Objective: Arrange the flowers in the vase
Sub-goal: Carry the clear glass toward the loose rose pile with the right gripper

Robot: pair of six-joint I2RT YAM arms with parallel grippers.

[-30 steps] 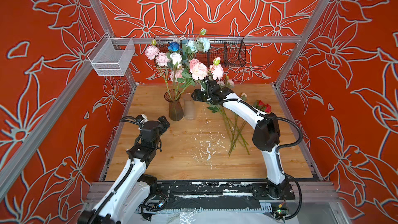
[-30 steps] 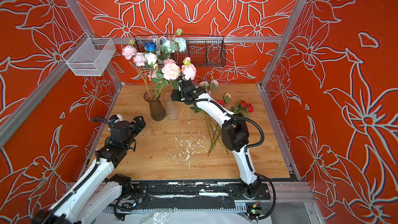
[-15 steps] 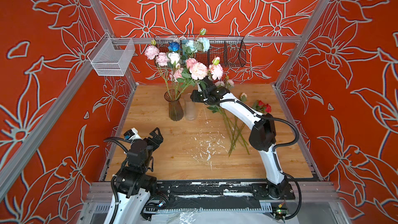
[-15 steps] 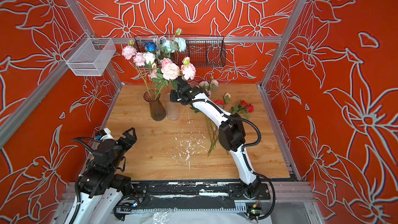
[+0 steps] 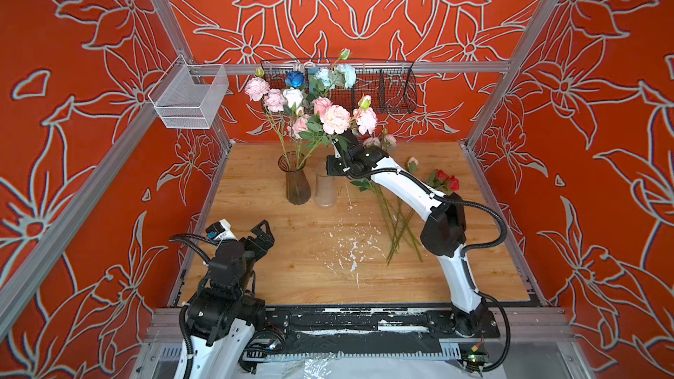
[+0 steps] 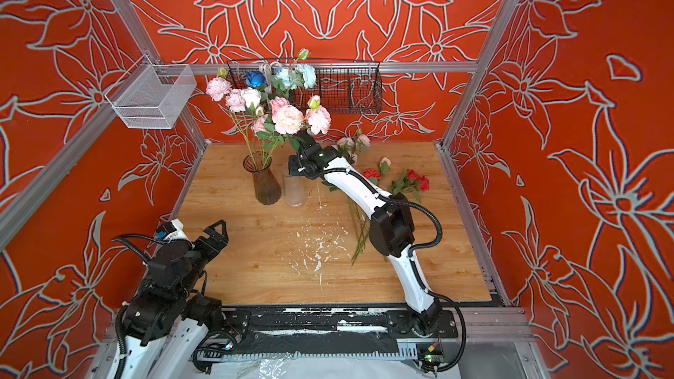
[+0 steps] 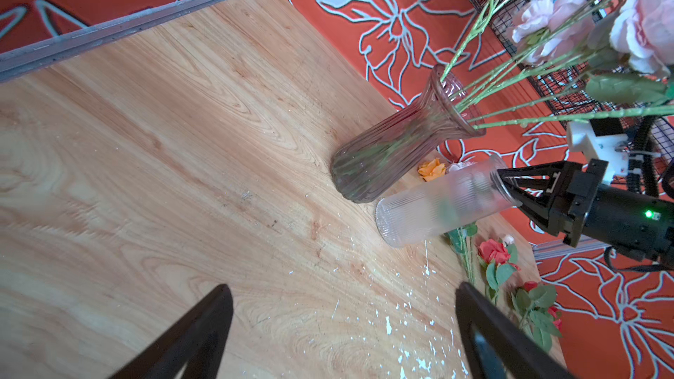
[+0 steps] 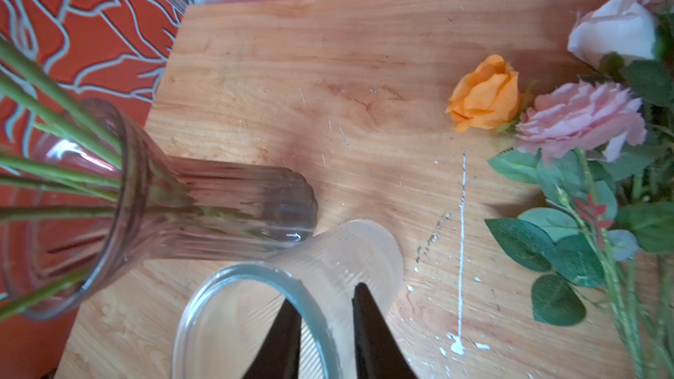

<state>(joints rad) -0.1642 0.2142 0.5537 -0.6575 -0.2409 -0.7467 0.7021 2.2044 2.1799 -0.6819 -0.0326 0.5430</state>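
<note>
Mid-frame, the right gripper (image 8: pixel 324 295) straddles the frosted ribbed glass cylinder's (image 5: pixel 324 189) rim, though I cannot tell if it clamps. Lower left, the left gripper (image 5: pixel 265 234) gapes wide.

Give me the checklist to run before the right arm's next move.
1. Right tool straddles the clear vase wall, one finger inside, one outside: ok.
2. Grip firm on that wall: cannot tell.
3. Clear vase upright: ok.
4. Room beside the tinted vase: not ok, the two stand close together.
5. Left tool open, far from both vases: ok.
</note>
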